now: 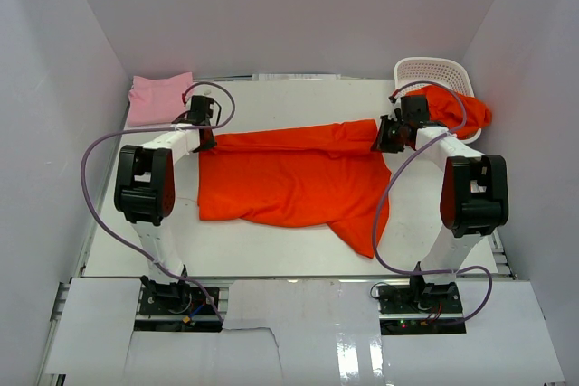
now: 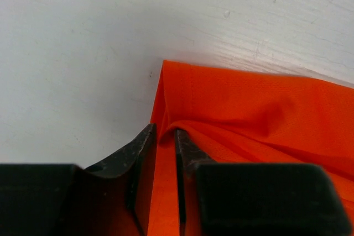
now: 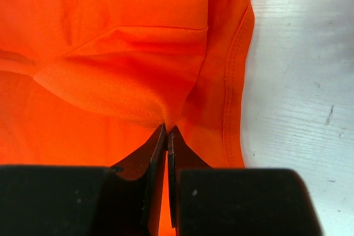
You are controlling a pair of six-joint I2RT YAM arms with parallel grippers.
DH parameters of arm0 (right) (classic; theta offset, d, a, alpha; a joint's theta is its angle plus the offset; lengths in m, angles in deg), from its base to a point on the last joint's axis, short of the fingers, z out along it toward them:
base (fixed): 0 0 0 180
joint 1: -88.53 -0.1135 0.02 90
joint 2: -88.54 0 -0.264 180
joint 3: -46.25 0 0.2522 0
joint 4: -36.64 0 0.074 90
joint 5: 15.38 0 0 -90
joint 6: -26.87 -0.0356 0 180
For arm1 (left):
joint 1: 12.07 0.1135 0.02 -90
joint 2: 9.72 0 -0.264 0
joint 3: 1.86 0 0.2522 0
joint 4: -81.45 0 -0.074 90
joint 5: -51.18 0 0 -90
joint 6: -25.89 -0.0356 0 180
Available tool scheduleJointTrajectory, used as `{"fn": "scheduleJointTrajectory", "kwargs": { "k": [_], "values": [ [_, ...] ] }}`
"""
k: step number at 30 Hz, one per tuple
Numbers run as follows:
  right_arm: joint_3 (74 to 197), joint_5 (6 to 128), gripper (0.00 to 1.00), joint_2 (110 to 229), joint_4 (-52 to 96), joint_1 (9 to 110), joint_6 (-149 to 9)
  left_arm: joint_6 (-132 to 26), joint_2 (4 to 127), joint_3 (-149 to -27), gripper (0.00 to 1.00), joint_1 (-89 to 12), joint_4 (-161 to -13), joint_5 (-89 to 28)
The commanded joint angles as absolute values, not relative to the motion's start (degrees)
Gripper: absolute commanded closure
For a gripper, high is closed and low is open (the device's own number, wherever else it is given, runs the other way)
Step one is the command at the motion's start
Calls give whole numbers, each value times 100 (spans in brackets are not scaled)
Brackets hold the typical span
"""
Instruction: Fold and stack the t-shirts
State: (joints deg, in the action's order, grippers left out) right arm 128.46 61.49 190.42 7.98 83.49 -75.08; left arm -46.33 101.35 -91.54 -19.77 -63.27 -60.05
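A bright orange-red t-shirt (image 1: 289, 178) lies spread across the middle of the white table (image 1: 298, 97), its far edge folded over into a long band. My left gripper (image 1: 206, 139) is at the band's left corner. In the left wrist view, that gripper (image 2: 165, 131) has its jaws a little apart, with the t-shirt's edge (image 2: 249, 109) lying loose between them. My right gripper (image 1: 384, 137) is at the band's right end. In the right wrist view it (image 3: 167, 128) is shut on a pinched fold of the cloth (image 3: 110, 53). A folded light pink t-shirt (image 1: 158, 97) lies at the back left.
A white lattice basket (image 1: 432, 70) stands at the back right, with another orange-red t-shirt (image 1: 466, 113) hanging over its rim just behind my right arm. White walls close in the table on the left, the right and the back.
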Motion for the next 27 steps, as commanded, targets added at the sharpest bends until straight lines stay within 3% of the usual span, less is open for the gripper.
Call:
{"fn": "scheduleJointTrajectory", "kwargs": {
  "k": [1, 6, 7, 8, 9, 12, 18, 27],
  "values": [
    [12944, 6494, 92, 18996, 671, 8379, -7447, -4609, 9611, -9041, 68, -2033, -6404, -6079],
    [13182, 6583, 91, 19216, 259, 8379, -7412, -4548, 9505, -8831, 60, -2077, -6404, -6018],
    [13226, 6574, 86, 19277, 197, 8379, -7412, -4539, 9488, -8813, 58, -2086, -6404, -6018],
    [13270, 6565, 76, 19286, 170, 8379, -7412, -4539, 9479, -8795, 53, -2095, -6404, -6035],
    [13270, 6557, 53, 19278, 161, 8379, -7412, -4530, 9461, -8786, 50, -2095, -6404, -6044],
    [13217, 6574, 33, 19164, 231, 8379, -7412, -4539, 9408, -8778, 45, -2103, -6396, -6114],
    [13690, 6645, 26, 19058, 222, 8379, -7438, -4627, 9312, -8979, 43, -2095, -6369, -6378],
    [14886, 6320, 24, 19822, -68, 8396, -7491, -4592, 9706, -9568, 36, -1989, -6404, -6062]
  ]
}}
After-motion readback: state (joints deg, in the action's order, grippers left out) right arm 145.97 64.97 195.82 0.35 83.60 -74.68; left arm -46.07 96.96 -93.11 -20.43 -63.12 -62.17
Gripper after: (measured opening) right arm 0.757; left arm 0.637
